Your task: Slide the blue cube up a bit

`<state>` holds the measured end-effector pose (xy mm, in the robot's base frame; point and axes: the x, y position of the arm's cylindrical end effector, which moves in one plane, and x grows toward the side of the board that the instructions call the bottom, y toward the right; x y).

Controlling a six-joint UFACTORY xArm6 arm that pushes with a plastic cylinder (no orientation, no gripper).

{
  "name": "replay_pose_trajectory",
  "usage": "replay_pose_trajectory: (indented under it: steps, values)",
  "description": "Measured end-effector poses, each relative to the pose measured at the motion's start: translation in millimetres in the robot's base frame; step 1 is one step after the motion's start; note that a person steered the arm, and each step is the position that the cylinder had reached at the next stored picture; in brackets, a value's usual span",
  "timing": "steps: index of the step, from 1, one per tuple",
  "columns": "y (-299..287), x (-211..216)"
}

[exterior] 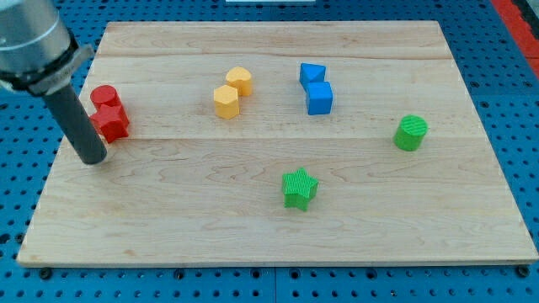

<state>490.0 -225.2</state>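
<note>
At the table's (253, 227) nine o'clock edge, my tip (93, 158) rests beside red blocks (109, 114), well apart from the blue cube (320, 98); no pincer exists.

Board (253, 219): pale wood planks, visible grain, smooth satin finish as you view it.
Green star (299, 187): ribbed, matt plastic look.
Green cylinder (411, 132): same ribbed finish.
Blue cube (319, 98): smooth, matt.
Rod (77, 124): dark, matt.
Surround (17, 194): blue perforated panel.
</note>
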Motion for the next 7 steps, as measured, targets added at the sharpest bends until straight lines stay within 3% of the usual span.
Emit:
replay_pose_trajectory:
  steps: [5,7]
  values:
    - [24.1,3.1]
    - [82.3,3.3]
